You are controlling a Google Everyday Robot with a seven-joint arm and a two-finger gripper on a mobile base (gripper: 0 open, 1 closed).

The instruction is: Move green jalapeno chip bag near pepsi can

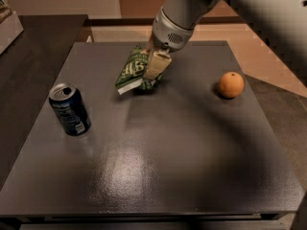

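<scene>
The green jalapeno chip bag is thin and slippery. The pincer is closed on its right side only, so the bag could slide out and drop before it gets to the pepsi can. The bag hangs tilted, with its pale bottom corner pointing down and to the left. That low corner could drag on the tabletop and pull the bag loose.

The can stands upright at the left of the frame, well apart from the bag. It is tall and narrow, so it could tip over if the bag or the pincer bumps it. If the pincer lets go too soon, the bag could land too far from the can. The can looks open at the top, so a fall might spill the drink.

The orange sits at the right of the frame, away from the path to the can, so it should be no trouble.

The arm comes in from the upper right of the frame and reaches down and to the left. Its grey wrist points at the tabletop, and the pincer sits at the upper middle of the frame. The bag is there too, held in the pincer near the back part of the tabletop, with a dark shadow under it.
</scene>
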